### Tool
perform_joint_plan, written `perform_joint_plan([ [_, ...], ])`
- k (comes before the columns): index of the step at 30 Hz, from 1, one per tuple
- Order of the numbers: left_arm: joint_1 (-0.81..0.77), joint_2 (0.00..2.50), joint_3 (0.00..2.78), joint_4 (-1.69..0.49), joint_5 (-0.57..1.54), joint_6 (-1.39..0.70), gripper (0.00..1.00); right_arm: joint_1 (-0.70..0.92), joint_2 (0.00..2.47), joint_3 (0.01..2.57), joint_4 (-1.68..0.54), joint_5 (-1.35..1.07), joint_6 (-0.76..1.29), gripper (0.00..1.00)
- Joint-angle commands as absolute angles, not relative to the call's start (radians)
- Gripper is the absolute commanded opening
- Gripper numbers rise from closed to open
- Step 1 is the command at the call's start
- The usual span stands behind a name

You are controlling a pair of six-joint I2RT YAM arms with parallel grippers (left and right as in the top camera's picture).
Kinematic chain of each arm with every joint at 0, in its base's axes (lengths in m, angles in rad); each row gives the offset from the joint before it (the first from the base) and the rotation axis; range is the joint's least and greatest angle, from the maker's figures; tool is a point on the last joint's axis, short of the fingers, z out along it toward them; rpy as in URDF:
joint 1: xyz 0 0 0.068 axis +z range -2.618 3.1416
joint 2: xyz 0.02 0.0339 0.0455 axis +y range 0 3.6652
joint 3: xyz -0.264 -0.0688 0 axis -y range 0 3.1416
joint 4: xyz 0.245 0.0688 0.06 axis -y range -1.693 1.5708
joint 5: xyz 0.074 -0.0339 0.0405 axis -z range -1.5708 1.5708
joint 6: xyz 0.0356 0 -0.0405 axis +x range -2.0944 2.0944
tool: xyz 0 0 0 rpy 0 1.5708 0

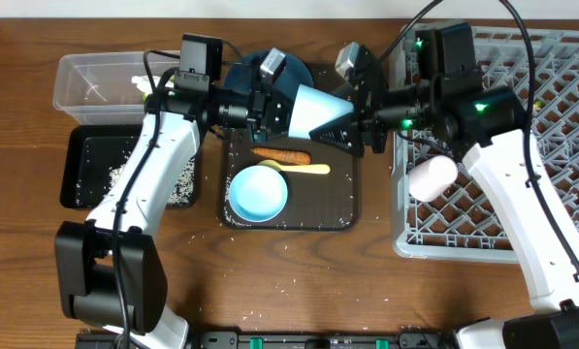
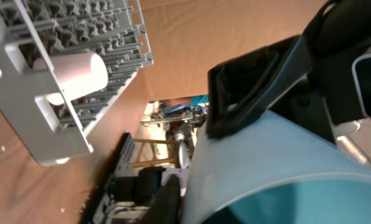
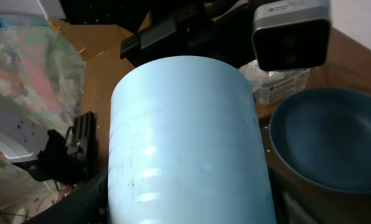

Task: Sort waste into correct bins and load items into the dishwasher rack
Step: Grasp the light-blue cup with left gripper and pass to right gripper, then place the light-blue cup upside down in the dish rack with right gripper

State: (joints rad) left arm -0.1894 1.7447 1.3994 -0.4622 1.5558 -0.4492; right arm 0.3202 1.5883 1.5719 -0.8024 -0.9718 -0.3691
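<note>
A light blue cup (image 3: pixel 188 143) fills the centre, side-on; right of it lies a dark blue plate (image 3: pixel 328 140), a clear tub (image 3: pixel 275 84) beyond.

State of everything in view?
light blue cup: airborne, sideways, between both arms
left fingers: at cup, grip unclear
right fingers: at cup, grip unclear
pink cup: on its side in dishwasher rack
bowl: upright on brown tray
spoon: flat on tray
carrot stick: flat on tray
plate: partly hidden
clear tub: holds paper
black tray: holds rice

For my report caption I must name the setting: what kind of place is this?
Probably a robot test bench staged for dish clearing: wooden table, grey dish rack, white robot arms.
</note>
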Motion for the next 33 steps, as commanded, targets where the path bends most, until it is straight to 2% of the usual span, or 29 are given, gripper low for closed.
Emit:
perform_joint_plan([
  [1,-0.192,1.743,1.409,-0.458,1.546,-0.443,0.27,0.306,1.581,1.588,-0.808,-1.0,-0.338,0.58],
  [4,-0.192,1.743,1.409,-0.458,1.492,-0.443,0.36,0.252,1.554,1.588,-0.826,-0.999,-0.296,0.56],
  [8,-0.192,1.743,1.409,-0.458,1.406,-0.443,0.4,0.123,1.497,1.588,-0.893,-0.923,-0.198,0.54],
  [13,-0.193,1.743,1.409,-0.471,1.221,-0.4,0.46,-0.051,1.422,1.588,-1.089,-0.589,-0.025,0.53],
  [17,-0.202,1.743,1.409,-0.536,0.939,-0.397,0.47,-0.141,1.399,1.588,-1.287,-0.21,0.08,0.52],
  [19,-0.213,1.743,1.408,-0.578,0.784,-0.397,0.47,-0.167,1.411,1.588,-1.369,-0.103,0.104,0.51],
  [25,-0.262,1.744,1.408,-0.661,0.431,-0.397,0.47,-0.211,1.512,1.588,-1.502,-0.025,0.119,0.52],
  [33,-0.294,1.744,1.408,-0.666,0.403,-0.397,0.47,-0.22,1.691,1.588,-1.492,-0.002,0.118,0.52],
])
